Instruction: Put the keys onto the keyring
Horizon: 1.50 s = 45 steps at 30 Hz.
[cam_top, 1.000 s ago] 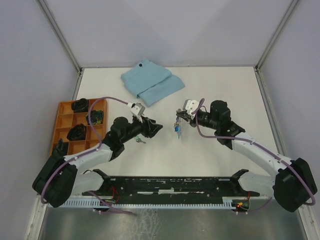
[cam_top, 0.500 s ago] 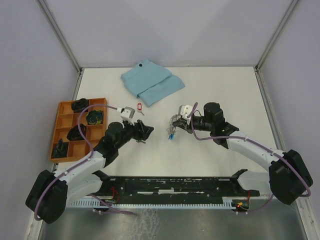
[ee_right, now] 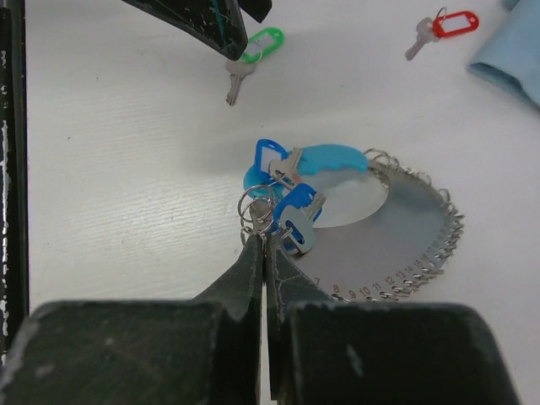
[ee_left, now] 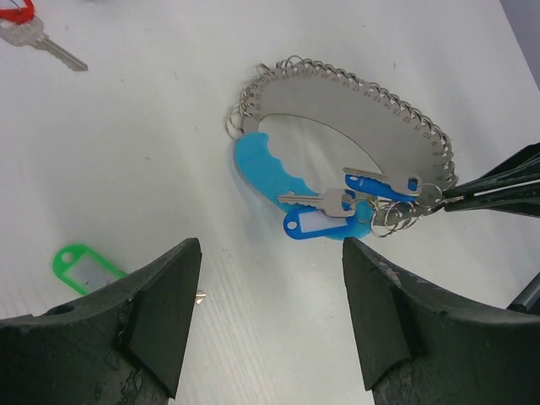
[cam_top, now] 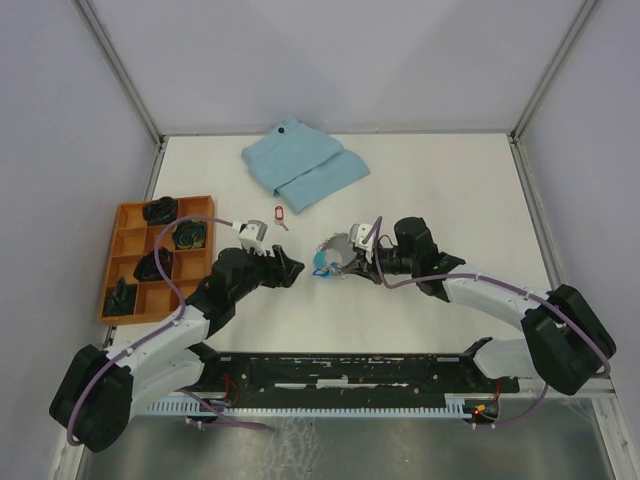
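- The crescent-shaped silver metal keyring (ee_left: 354, 110) is plain bright grey and fringed with thin silver wire loops. Small dark numbers are printed along its rim.
- The curved plastic grip (ee_left: 261, 173) on it is sky blue.
- The small silver key with a blue oval tag (ee_left: 316, 224) has a white label window in the tag.
- The small silver key with a green oval tag (ee_left: 84, 266) has the same white window.
- The small silver key with a red oval tag (ee_right: 454, 23) has a pale insert too.
- The folded soft cloth (cam_top: 300, 165) is pale blue, with one dark spot.
- The compartmented plastic tray (cam_top: 125, 215) is orange, with black contents.
- The flat tabletop (cam_top: 430, 170) is white.
- The left gripper (ee_left: 270, 253) and the right gripper (ee_right: 263, 240) are matt black.
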Tool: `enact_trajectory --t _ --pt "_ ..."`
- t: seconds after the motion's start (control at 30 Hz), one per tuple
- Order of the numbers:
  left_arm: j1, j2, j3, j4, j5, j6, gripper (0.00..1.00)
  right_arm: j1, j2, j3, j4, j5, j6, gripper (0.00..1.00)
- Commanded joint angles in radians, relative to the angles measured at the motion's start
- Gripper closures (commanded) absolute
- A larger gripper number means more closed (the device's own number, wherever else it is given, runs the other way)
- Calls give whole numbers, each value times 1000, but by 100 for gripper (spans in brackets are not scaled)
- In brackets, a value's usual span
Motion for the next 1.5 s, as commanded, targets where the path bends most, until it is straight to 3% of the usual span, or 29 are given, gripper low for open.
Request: enact_trajectory --t 0.0,0.37,0.43,0.6,0.67,0.83,1.13,1.47 --pt "4 60 5 71 80 -42 26 31 58 -40 149 44 91 99" --pt "-38 186 61 101 121 -35 31 113 146 -102 220 225 286 98" --pt "-42 199 72 100 121 -33 31 117 146 -100 206 232 329 94" --pt "-53 218 92 99 122 -33 32 116 60 -95 96 290 406 72" --pt "-57 220 94 98 122 -35 31 115 11 -67 1 319 424 62" --pt "-67 232 110 80 125 -30 31 113 -65 47 -297 365 436 53" --pt "-131 270 182 -7 69 -1 31 116 -1 100 -448 400 450 51" --pt "-192 395 285 -108 -49 56 27 147 39 46 -341 518 504 55"
